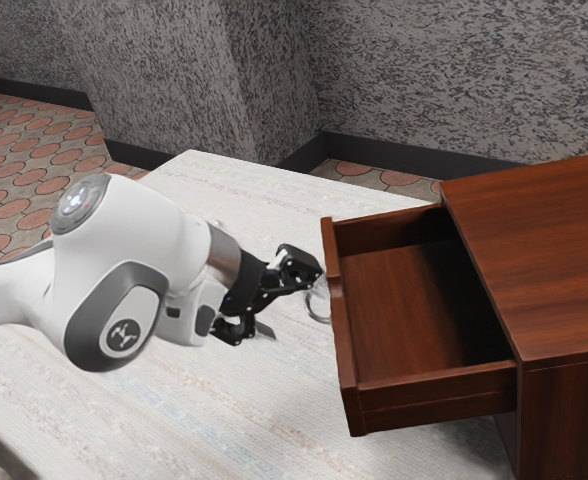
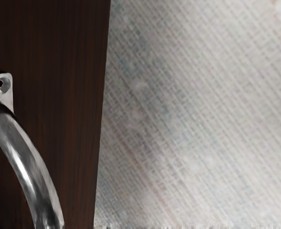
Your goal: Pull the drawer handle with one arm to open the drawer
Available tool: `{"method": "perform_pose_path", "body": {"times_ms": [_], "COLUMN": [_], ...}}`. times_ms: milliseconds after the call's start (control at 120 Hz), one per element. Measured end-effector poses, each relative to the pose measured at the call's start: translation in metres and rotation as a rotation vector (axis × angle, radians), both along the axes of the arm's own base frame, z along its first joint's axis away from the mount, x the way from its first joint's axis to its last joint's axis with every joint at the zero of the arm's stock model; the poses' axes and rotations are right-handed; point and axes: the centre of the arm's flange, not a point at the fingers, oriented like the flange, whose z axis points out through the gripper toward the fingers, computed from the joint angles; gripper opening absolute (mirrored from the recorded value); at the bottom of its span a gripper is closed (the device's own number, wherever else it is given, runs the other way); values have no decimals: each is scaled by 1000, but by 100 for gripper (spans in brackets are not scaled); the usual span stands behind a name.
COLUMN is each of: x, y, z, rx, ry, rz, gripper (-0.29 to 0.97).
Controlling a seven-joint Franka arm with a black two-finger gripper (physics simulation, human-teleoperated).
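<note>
Drawer front (image 1: 346,340) walling off the exterior view's right
Its metal handle (image 2: 28,171) is jutting out right at the gripper (image 1: 309,275), the cabinet (image 1: 544,250) is standing behind it, and the pale tabletop (image 1: 174,420) is lying open below and beyond the arm (image 1: 124,270)

**No words to read, only one small emblem**

From my station I can read no words, numbers or brand names in either view. The single sign I find is a small white emblem (image 1: 124,336) on the dark grey round joint cap (image 1: 104,322) of the white arm (image 1: 144,250), well away from the drawer (image 1: 414,300), toward the exterior view's left of it. It is a figure rather than letters, too small to make out.
</note>
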Motion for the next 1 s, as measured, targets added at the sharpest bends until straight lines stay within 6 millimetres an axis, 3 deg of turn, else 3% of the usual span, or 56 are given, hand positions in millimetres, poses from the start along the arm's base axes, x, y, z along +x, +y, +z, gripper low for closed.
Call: {"method": "perform_pose_path", "body": {"times_ms": [283, 542, 617, 833, 1000], "x": [-18, -17, -17, -6, -5], "y": [10, 21, 26, 69, 88], "z": [41, 69, 91, 127, 125], "rx": [-38, -76, -47, -11, -36], "ry": [-34, 41, 50, 195, 319], "rz": [4, 98, 145, 475, 726], "gripper": [67, 68, 68, 68, 68]}}
